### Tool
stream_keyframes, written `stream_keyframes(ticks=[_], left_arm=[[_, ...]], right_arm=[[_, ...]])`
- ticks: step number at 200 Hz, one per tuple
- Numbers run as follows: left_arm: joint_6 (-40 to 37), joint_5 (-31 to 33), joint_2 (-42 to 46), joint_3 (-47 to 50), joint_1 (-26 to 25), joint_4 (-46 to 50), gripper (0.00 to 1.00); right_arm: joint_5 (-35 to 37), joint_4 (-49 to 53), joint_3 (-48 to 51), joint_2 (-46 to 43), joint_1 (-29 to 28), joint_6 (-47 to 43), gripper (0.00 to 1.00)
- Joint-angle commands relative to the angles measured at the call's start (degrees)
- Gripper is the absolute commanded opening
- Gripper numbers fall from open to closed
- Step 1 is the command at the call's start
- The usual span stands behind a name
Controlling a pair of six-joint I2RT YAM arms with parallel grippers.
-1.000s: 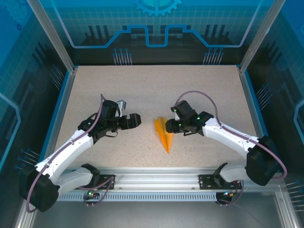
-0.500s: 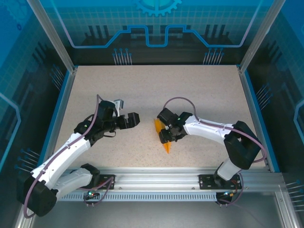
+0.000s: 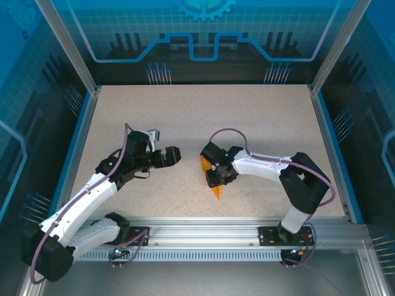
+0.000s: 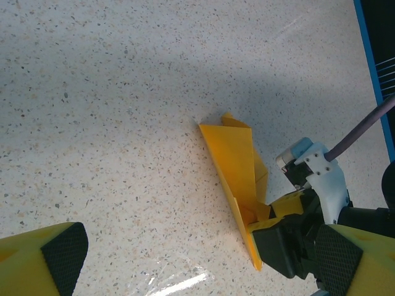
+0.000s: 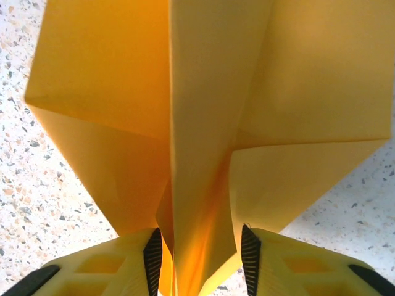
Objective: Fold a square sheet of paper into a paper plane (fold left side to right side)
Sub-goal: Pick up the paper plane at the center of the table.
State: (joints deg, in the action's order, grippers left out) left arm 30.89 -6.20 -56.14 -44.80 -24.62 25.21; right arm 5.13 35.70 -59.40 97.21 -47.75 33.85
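Note:
The square sheet of paper lies folded as a pointed orange paper plane on the table's middle, its tip toward the near edge. My right gripper is down over its middle, hiding part of it. In the right wrist view the paper plane spreads both wings, and its raised centre fold stands between the right gripper's pads, which stay open a little wider than the fold. My left gripper hovers wide open to the plane's left, holding nothing. From the left wrist the paper plane lies ahead.
The speckled beige tabletop is bare all around the plane. Blue rails border it at left and right, with the metal base rail along the near edge. A strip of clear tape glints on the table.
My right gripper has lowered onto the plane, and its jaws have narrowed around the centre fold. The left gripper has barely moved.

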Motion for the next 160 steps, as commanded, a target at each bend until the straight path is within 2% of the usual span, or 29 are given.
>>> stream_keyframes(ticks=[1, 15, 46, 55, 107, 160], left_arm=[[-1.5, 1.0, 0.6, 0.9, 0.5, 1.0, 0.99], [-1.6, 1.0, 0.7, 1.0, 0.5, 1.0, 0.99], [-2.5, 0.5, 1.0, 0.5, 0.6, 1.2, 0.99], [-2.8, -0.1, 1.2, 0.4, 0.6, 1.1, 0.99], [-4.0, -0.9, 1.8, -0.2, 0.6, 2.5, 0.99], [-5.0, -1.3, 1.8, -0.5, 0.6, 3.9, 0.99]], right_arm=[[-0.8, -0.8, -1.4, 1.4, -0.9, 0.2, 0.36], [-1.3, -1.4, -1.5, 1.8, -0.9, 0.3, 0.31], [-2.2, -1.3, -2.1, 1.5, -0.2, 0.5, 0.07], [-2.2, -0.3, -2.9, 1.0, 0.4, 0.4, 0.04], [-1.4, 9.5, -14.3, 2.8, 7.7, -0.9, 0.04], [-2.0, 17.6, -36.0, 15.6, 14.5, -4.0, 0.04]])
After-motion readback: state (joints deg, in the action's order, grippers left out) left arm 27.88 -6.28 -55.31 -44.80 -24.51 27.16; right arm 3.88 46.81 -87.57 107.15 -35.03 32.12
